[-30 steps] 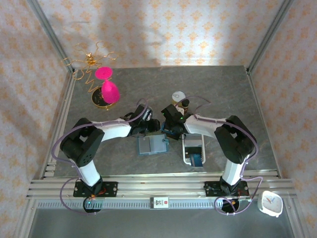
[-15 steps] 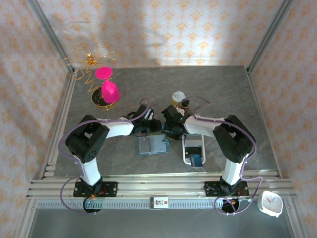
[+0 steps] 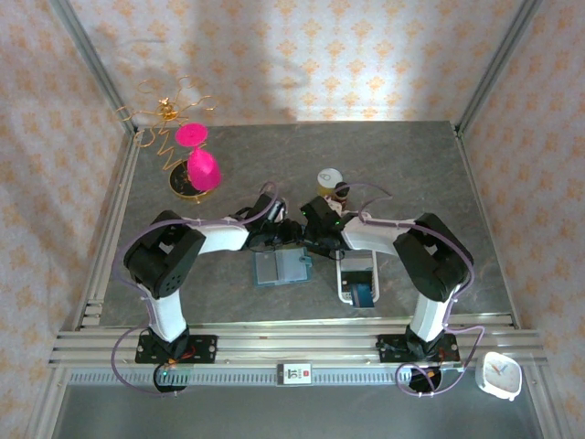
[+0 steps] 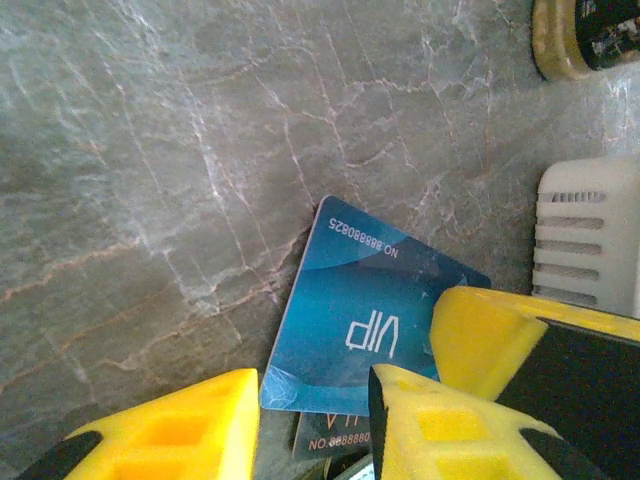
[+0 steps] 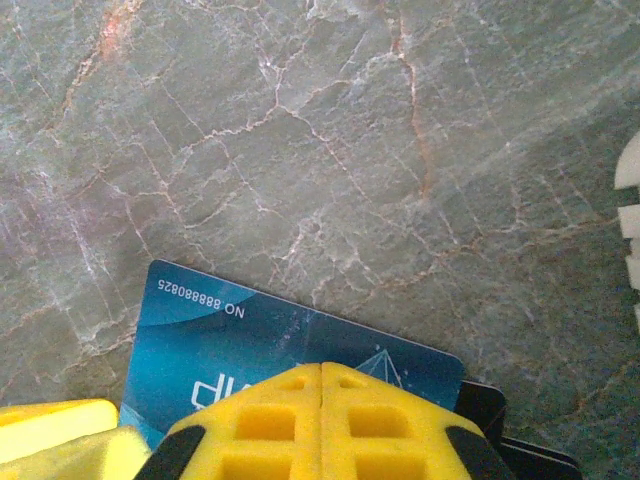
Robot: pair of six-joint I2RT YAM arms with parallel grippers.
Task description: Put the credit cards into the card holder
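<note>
Right hand (image 5: 320, 385) pressed together, tips down on the blue card (image 4: 350, 320) rather than pinching it, left hand (image 4: 312, 400) spread with fingers either side of that card's edge, dark card (image 4: 325, 440) underneath, all mid-desk (image 4: 150, 150) just far of the teal card holder (image 3: 281, 267).

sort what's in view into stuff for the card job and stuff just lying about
For the job:
- blue VIP card
- darker card under it
- teal card holder

Just lying about:
- white slotted tray
- pink hourglass
- gold wire ornament
- small jar
- white clock
</note>
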